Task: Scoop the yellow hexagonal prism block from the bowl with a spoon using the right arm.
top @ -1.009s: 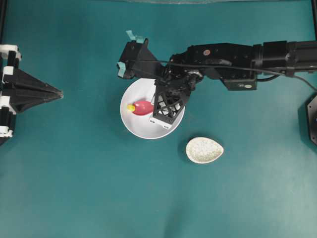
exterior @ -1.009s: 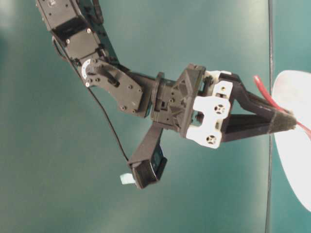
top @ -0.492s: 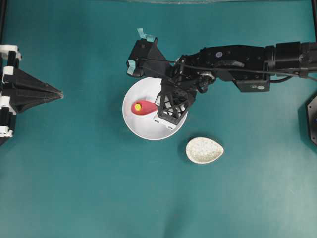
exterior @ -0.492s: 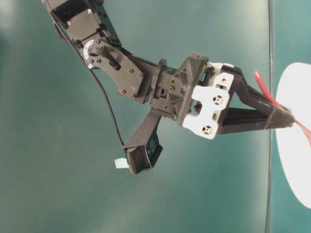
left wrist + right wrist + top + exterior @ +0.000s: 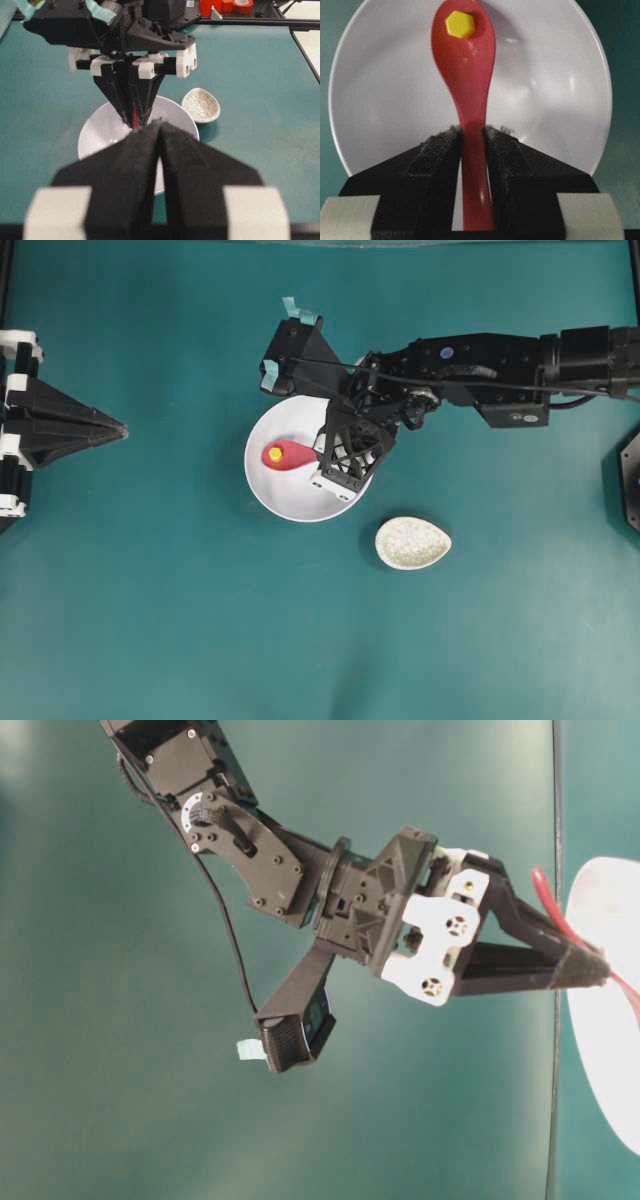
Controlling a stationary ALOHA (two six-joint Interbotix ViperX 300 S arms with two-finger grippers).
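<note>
A matte teal tabletop fills the overhead view, evenly lit — a soft pale glare at its 12 o'clock edge. In the left wrist view, a black frame rail crosses at 1 o'clock, with red-orange pieces behind it — too small to identify.

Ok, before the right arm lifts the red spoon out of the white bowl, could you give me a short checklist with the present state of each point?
1. Right gripper shut on the handle of the glossy red ceramic spoon: ok.
2. Small yellow hexagonal block lies inside the scoop, near its far end: ok.
3. Scoop is over the large round white bowl, so a dropped block would fall back in: ok.
4. Spoon is level enough to carry the block: cannot tell.
5. Left gripper stays far from the bowl: ok.
6. Small speckled cream dish stands apart from the bowl: ok.
</note>
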